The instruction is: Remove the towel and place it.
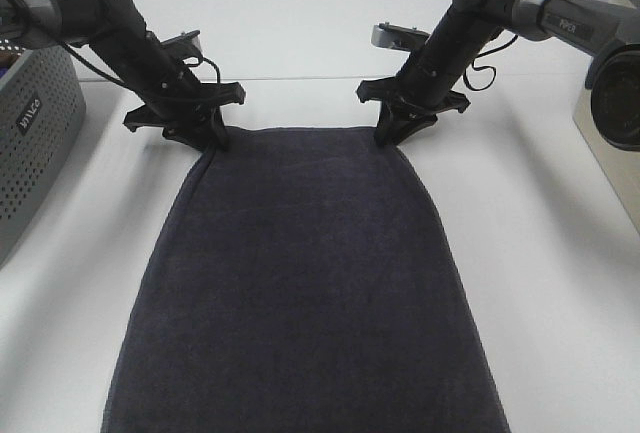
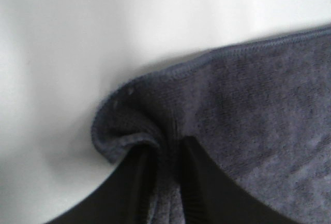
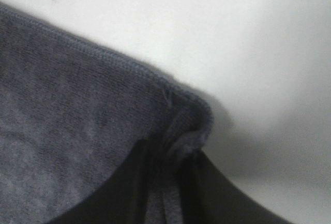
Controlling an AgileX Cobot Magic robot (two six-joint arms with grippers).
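The towel (image 1: 300,283), a dark charcoal terry cloth, lies flat on the white table and runs from the far middle to the near edge of the exterior view. My left gripper (image 1: 212,139) is at its far left corner and shut on it; in the left wrist view the corner of the towel (image 2: 155,131) bunches between the black fingers (image 2: 137,182). At the far right corner my right gripper (image 1: 385,136) is shut on the towel (image 3: 77,131) too, with the hem pinched between its fingers (image 3: 191,182).
A grey perforated plastic basket (image 1: 30,143) stands at the left edge of the table. A beige box-like object (image 1: 612,143) sits at the right edge. White table (image 1: 300,43) stretches behind the arms.
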